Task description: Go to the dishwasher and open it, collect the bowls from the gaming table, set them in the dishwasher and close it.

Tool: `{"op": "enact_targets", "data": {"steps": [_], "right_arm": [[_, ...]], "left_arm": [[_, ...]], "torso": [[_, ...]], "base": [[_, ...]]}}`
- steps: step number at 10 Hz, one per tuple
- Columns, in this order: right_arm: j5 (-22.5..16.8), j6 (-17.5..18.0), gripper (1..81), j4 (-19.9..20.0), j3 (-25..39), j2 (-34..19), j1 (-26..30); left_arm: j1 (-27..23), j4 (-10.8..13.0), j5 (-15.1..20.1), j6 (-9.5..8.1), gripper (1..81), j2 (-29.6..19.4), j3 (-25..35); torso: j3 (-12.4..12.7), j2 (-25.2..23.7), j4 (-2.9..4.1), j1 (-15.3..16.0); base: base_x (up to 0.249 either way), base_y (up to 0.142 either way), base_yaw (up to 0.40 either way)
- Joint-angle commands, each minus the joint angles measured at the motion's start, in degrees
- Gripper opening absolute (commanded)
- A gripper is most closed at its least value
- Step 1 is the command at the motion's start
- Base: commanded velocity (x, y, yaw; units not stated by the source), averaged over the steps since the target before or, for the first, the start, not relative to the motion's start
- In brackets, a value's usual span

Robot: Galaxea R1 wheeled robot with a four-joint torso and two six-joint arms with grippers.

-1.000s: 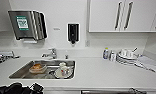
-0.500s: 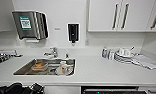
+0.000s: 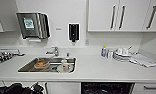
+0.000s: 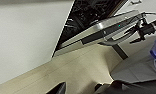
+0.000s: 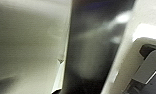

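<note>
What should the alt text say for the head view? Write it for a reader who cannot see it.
A white kitchen counter seen from above, with the open dishwasher showing dark below its front edge. A steel sink on the left holds an orange bowl and white dishes; stacked plates stand on the right, under white wall cabinets.

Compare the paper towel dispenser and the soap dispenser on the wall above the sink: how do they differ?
The paper towel dispenser is wide and silvery, with a green-white label; the soap dispenser is narrow, black and plain. The towel dispenser hangs left of the tap, the soap dispenser to its right. Both are mounted on the white wall.
</note>
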Motion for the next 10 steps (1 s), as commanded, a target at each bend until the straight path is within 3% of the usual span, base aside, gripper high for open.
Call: {"op": "enact_targets", "data": {"steps": [1, 2, 7, 10], "right_arm": [[-6.16, 0.62, 81.1, 0.89, -1.86, -1.67, 2.55], [-4.49, 0.62, 81.1, 1.07, -2.13, -1.50, 1.93], [-3.26, 0.00, 81.1, 0.89, -3.27, -0.27, -0.08], [-1.24, 0.00, 81.1, 0.63, -7.74, 4.21, -2.64]], "left_arm": [[-6.79, -0.93, 1.23, 0.11, 81.1, -0.98, 0.88], [-6.70, -0.84, 1.23, 0.11, 81.1, -0.98, 0.88], [-5.64, -0.32, 1.23, 0.11, 81.1, -0.80, 0.70], [-5.64, -0.58, 1.32, 0.20, 81.1, -0.37, 0.97]], "torso": [[0.00, 0.00, 0.00, 0.00], [-0.02, 0.00, 0.00, 0.02], [-0.02, -0.02, 0.00, 0.00], [-0.02, -0.02, 0.00, 0.02]], "base": [[-0.096, 0.000, 0.000], [-0.097, 0.000, 0.000], [-0.096, 0.000, 0.000], [-0.082, 0.000, 0.000]]}}
